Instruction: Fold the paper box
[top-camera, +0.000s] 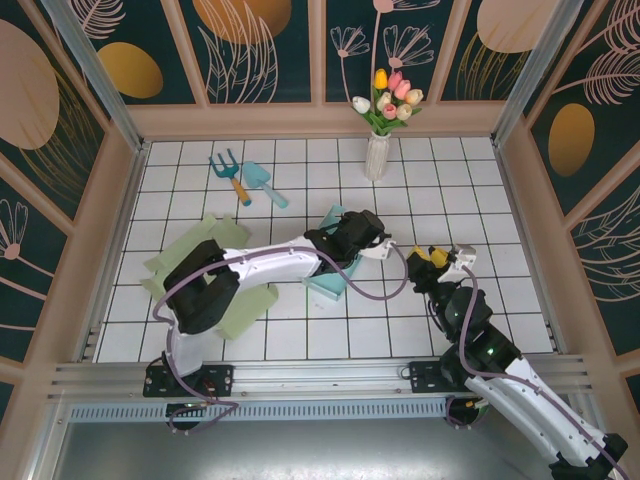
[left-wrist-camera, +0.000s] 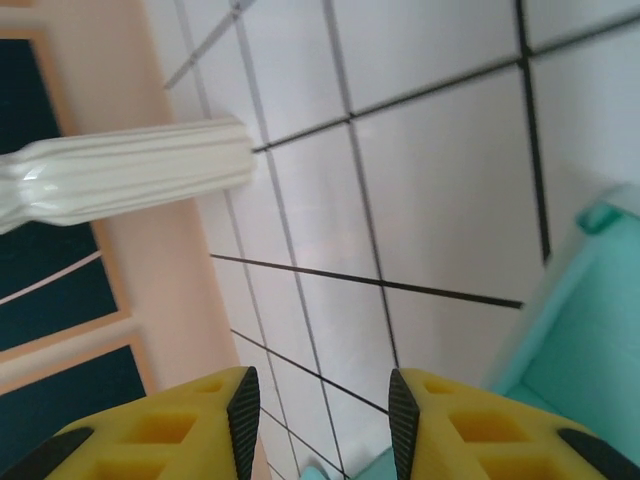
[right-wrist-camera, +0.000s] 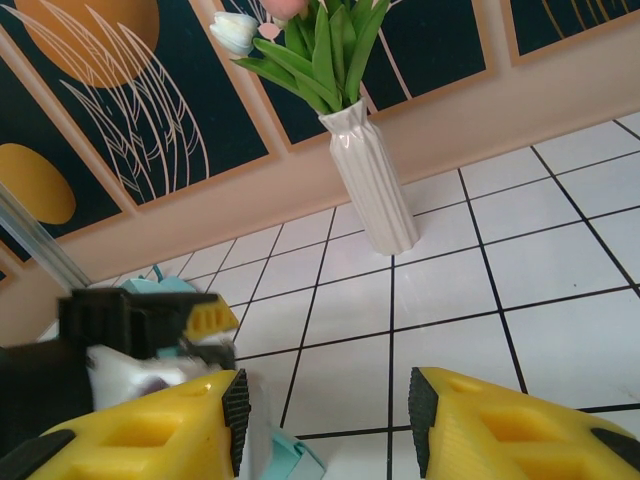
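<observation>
Box (top-camera: 328, 284) sits about mid-bench (top-camera: 300, 335), largely under the left arm (top-camera: 280, 262), which reaches across it. We judge the fold partway done: the left wrist view shows a raised teal wall with a tab at its top corner, so at least one side is up, but we can't tell whether the other flaps are tucked. Left jaws are apart with only tile between them, just beside that wall, gripping nothing. Right jaws are also apart and empty, near the box on its right-edge side. From above the arm covers that wall edge, but the top view gives the layout: flat green sheets (top-camera: 180, 250) by the left edge, and a rake (top-camera: 228, 172) and trowel (top-camera: 264, 184) toward the far edge. The right wrist view shows the vase (right-wrist-camera: 375, 190) upright at the far edge, well apart from the box.
</observation>
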